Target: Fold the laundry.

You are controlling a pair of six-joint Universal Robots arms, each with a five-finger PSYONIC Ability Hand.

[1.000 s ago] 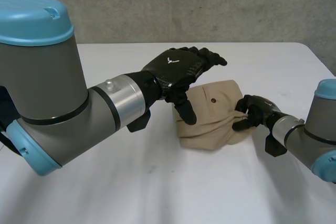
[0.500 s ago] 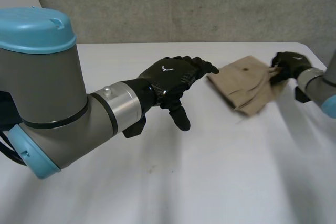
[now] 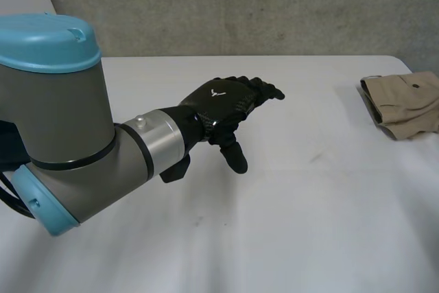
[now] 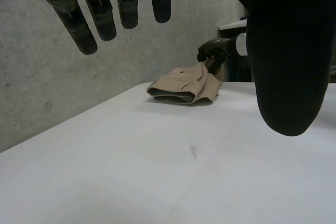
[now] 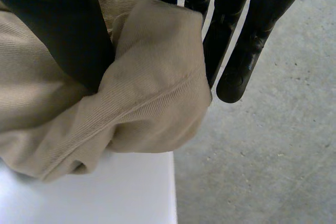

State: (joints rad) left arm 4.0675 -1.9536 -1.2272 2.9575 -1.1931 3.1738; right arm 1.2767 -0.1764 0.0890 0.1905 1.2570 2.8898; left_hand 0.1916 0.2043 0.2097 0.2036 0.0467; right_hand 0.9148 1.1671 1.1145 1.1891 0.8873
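A folded tan garment with a small button lies at the table's right edge. In the right wrist view my right hand pinches a bunched fold of this garment between thumb and fingers, over the table's edge. The left wrist view shows the same garment far beyond my fingertips, with the right hand gripping its far side. My left hand hovers over the middle of the table, fingers straight and spread, thumb pointing down, holding nothing.
The white table stretches bare between my left hand and the garment. A grey concrete wall stands behind it. Grey floor lies just past the table's edge by my right hand.
My right hand closed on the garment and dragged it from the table's middle to the right edge. The left hand drew back a little and stayed open.
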